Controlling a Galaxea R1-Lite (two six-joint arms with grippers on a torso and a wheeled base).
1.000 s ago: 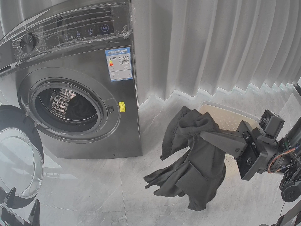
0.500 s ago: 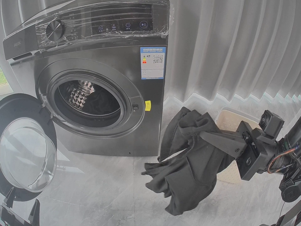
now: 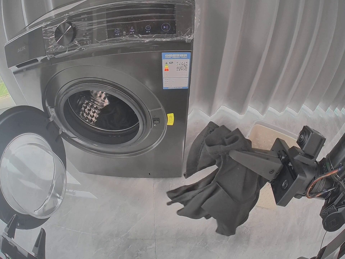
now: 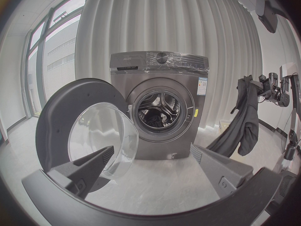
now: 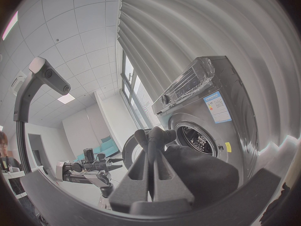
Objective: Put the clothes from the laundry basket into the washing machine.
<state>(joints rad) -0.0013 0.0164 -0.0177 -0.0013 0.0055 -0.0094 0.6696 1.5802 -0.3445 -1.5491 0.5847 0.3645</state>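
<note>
The dark garment [image 3: 230, 191] is hanging limp and crumpled in the air above the floor, between the washing machine [image 3: 118, 72] and the laundry basket [image 3: 266, 135]. Its folds are drooping below my right gripper [image 3: 233, 154]. I am pinching its bunched top edge, fingers pressed narrowly together on the cloth, and holding my right arm out roughly level in front of the basket. My left gripper [image 4: 151, 148] is sitting low, fingers spread wide and gripping nothing, facing the machine's open door [image 4: 84, 123].

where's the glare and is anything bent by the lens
head view: film over the washing machine panel glints, daylight glows under the curtain; left wrist view: door glass reflects, curtain folds bow; right wrist view: machine leans, ceiling lines curve
</note>
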